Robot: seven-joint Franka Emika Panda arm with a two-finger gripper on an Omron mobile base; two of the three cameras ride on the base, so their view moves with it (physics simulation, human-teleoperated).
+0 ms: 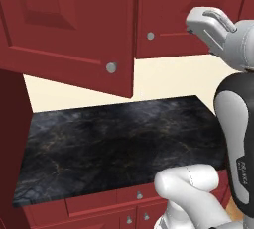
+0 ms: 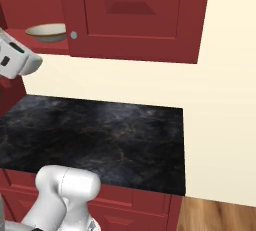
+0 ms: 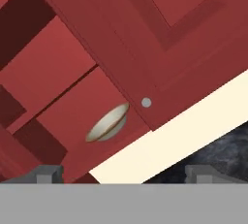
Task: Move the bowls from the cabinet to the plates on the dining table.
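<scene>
A shallow cream-white bowl (image 2: 47,31) with a tan rim sits on the red shelf of the dark red wall cabinet (image 2: 135,15), left of a closed door. In the hand view the bowl (image 3: 107,122) appears tilted, beside that door's silver knob (image 3: 146,103). My gripper (image 3: 125,174) is open, fingertips wide apart with nothing between them, and it stands well short of the bowl. The white hand (image 1: 213,25) hangs level with the cabinet. The deeper olive-tan bowl, the plates and the dining table are out of view.
The left cabinet door (image 1: 64,25) stands swung open towards me. A black marble counter (image 1: 119,143) lies below the cabinet, with red drawers (image 1: 139,196) under its front edge. A cream wall (image 2: 225,100) and wood floor (image 2: 220,215) lie to the right.
</scene>
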